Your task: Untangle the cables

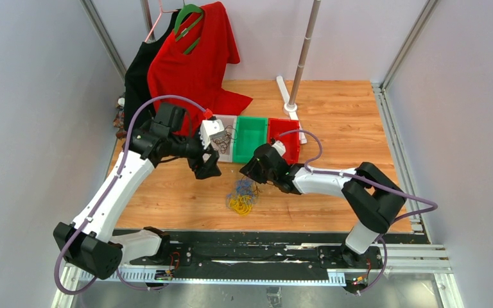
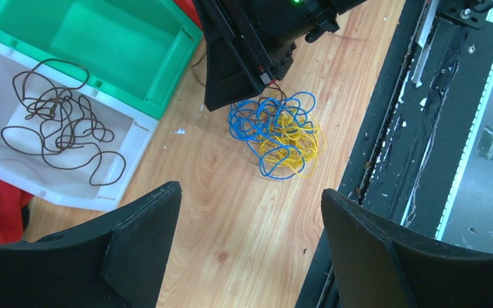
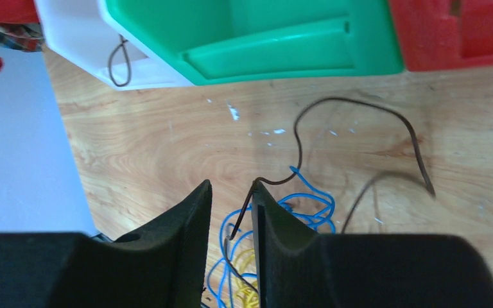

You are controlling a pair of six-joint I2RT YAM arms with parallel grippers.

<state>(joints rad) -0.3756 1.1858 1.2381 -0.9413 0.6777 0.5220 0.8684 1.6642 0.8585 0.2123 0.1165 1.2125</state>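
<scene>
The L gripper is being held released, jaws spread wide w/ nothing between them, above the bare wooden table, just beside the white bin. One dark brown cable is lying in loose loops inside that white bin, apart from the others; in the R wrist view a loop of it is showing at the bin's rim. The green bin is sitting against the white one, w/ the red bin on its far side. The blue cable and yellow cable are lying tangled together in one pile on the table, in front of the green bin, blue mostly toward the bins. The R gripper is being held low at the pile's edge, fingers drawn close w/ a narrow gap between them. A second dark wire is running thru that gap and arching out over the wood, its shadow falling beneath it; whether it is being clamped or only passing between the fingers cannot be told.
</scene>
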